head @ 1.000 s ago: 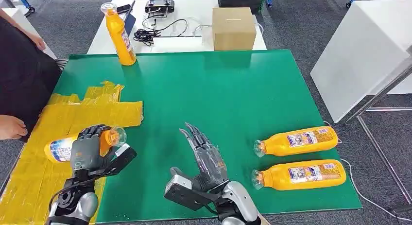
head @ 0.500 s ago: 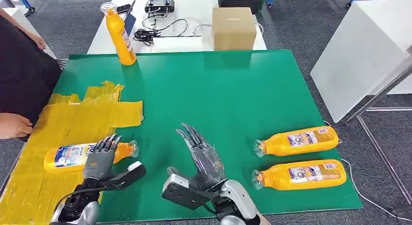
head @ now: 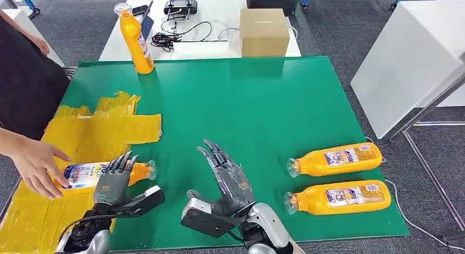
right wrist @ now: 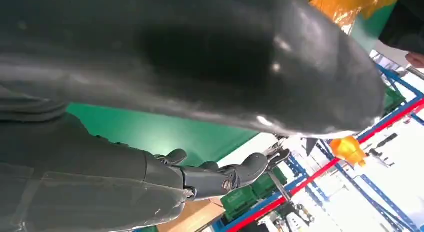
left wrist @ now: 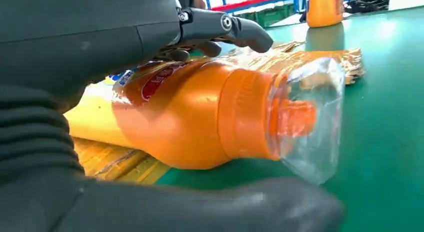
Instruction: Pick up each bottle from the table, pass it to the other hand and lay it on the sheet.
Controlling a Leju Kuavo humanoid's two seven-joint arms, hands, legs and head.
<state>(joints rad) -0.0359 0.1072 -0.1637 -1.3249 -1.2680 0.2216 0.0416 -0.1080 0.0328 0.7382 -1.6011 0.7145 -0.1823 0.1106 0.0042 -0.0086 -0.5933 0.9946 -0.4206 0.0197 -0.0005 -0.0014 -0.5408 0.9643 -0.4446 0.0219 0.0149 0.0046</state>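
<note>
The left hand (head: pixel 112 180) has let go: its fingers are spread and it hovers just over the laid bottle (head: pixel 88 174), which a second ago it gripped. The bottle rests on the yellow sheet (head: pixel 82 134), cap toward the green mat (head: pixel 247 100), so this placement looks done. The right hand (head: pixel 227 174) stays spread and empty over the mat. A person's hand (head: pixel 35 163) has come in and touches the bottle, crowding the sheet. Two bottles (head: pixel 335 159) lie at the right; one upright bottle (head: pixel 134 40) stands behind.
</note>
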